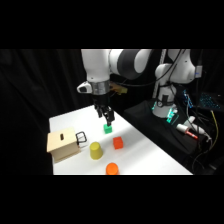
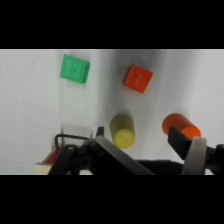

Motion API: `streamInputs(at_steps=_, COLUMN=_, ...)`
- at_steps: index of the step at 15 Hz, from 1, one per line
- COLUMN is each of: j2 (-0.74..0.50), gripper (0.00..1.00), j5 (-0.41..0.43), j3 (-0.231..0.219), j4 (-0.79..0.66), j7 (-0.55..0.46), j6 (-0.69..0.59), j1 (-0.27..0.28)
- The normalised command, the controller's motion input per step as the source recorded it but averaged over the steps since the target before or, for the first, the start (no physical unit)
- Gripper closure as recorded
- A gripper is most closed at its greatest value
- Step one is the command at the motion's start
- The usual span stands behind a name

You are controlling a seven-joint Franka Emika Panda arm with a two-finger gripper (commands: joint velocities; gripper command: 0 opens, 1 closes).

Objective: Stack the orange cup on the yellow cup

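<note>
The gripper (image 1: 107,120) hangs above the green cube (image 1: 107,128) at mid-frame – its fingers are open. The yellow cup (image 1: 95,150) stands lower centre; the orange cup (image 1: 112,169) sits at the white bench (image 1: 145,155)'s bottom edge, apart, with open space between them – dark drapes behind.

Green cube (image 1: 107,128) far back; red-orange cube (image 1: 118,143) nearer; tan slotted box (image 1: 62,143) at left.

The orange cup (image 2: 180,126) and yellow cup (image 2: 123,131) look like smooth plastic on a matt white table (image 2: 30,100).
</note>
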Motion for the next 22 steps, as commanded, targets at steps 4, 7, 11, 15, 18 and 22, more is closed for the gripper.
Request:
streamInputs(at_steps=4, j2=0.06, gripper=0.00, j5=-0.046, j3=0.031, j4=0.06, j7=0.04, j6=0.04, j1=0.004)
streamInputs(at_steps=7, j2=0.19, gripper=0.00, j5=-0.153, j3=0.074, j4=0.24, j7=0.13, j6=0.05, j1=0.096)
streamInputs(at_steps=11, j2=0.23, gripper=0.00, j5=-0.213, j3=0.082, j4=0.32, j7=0.18, j6=0.00, j1=0.155)
streamInputs(at_steps=15, j2=0.28, gripper=0.00, j5=-0.167, j3=0.063, j4=0.35, j7=0.09, j6=0.05, j1=0.122)
streamInputs(at_steps=18, j2=0.29, gripper=0.00, j5=-0.067, j3=0.058, j4=0.32, j7=0.00, j6=0.12, j1=0.061)
streamInputs(at_steps=22, j2=0.29, gripper=0.00, j5=0.009, j3=0.051, j4=0.30, j7=-0.04, j6=0.15, j1=0.025)
